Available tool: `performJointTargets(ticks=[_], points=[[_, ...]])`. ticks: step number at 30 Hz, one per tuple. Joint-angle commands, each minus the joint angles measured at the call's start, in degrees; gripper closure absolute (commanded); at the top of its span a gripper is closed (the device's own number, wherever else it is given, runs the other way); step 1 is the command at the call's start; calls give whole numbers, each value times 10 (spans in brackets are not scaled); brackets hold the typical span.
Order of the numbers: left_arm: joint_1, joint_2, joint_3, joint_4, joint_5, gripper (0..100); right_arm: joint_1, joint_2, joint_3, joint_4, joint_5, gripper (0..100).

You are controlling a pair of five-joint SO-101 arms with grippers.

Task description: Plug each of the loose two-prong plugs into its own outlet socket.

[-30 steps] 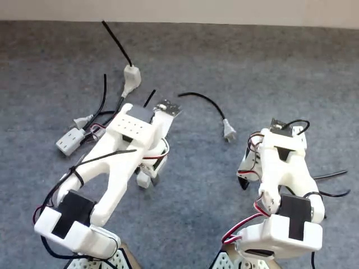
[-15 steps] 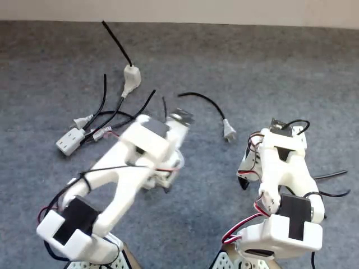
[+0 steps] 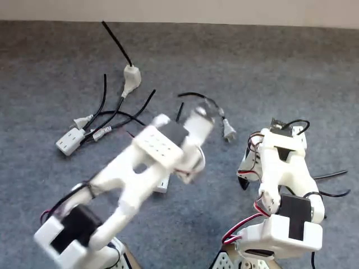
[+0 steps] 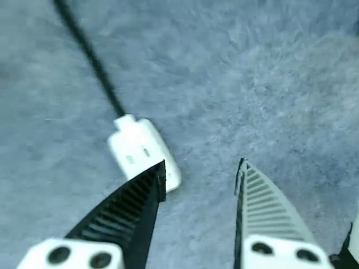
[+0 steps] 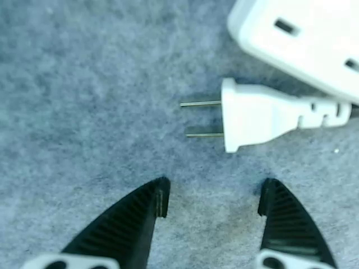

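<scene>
left end effector open, empty, beside a corded socket. right end effector open, empty, near a plug just beside a socket block.

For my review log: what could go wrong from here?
The left gripper is open with one finger overlapping the corded socket; closing might catch only its corner and skid it. The two-prong plug lies beside the outlet block, ahead of the right gripper; descending fingers might nudge the block.

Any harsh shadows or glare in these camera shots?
High view: soft, even light on the grey carpet, no glare. Right wrist view: the white two-prong plug casts only a faint shadow. Left wrist view: the white socket block shows no glare.
</scene>
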Motion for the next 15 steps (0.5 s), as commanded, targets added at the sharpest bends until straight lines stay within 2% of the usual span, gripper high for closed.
performJointTargets(ticks=[1,4,8,12,15], points=[[-105,-110,-130,100,-64,790,5,3,5,-24,8,741],[-217,-171,-168,127,-85,790,3,1,2,-24,8,741],[-343,-216,-159,135,-96,790,-9,-1,-22,5,15,741],[-397,-225,-87,132,-97,790,-37,-1,-120,100,86,741],[-406,-226,-14,96,-97,790,-58,2,-232,171,93,741]])
